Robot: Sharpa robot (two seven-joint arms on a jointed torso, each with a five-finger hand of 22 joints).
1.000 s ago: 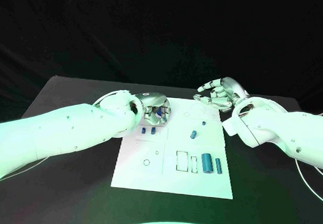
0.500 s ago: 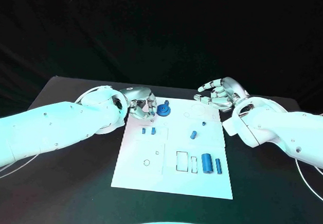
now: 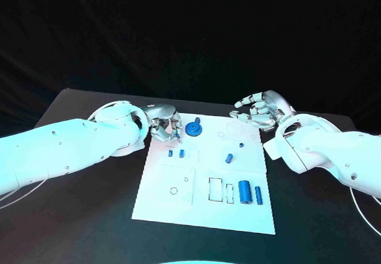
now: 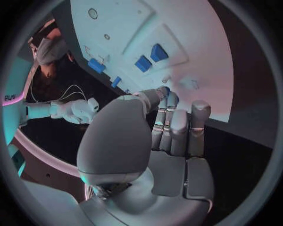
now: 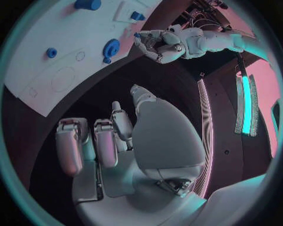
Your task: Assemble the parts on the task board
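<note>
Gear [image 3: 194,130] seated at board's [image 3: 204,212] eleven o'clock; my left hand [image 3: 165,125] beside it, fingers curled on a small blue part, right hand [image 3: 257,111] empty. Next, judged: set down the held part.

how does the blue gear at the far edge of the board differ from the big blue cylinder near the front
The blue toothed gear is a flat disc with a hub poking up from it; the large blue cylinder is long, smooth-sided and lies on its side. The gear sits by the left robot hand; the cylinder lies apart from both hands, beside a thinner blue peg. Both rest on the white task board.
</note>
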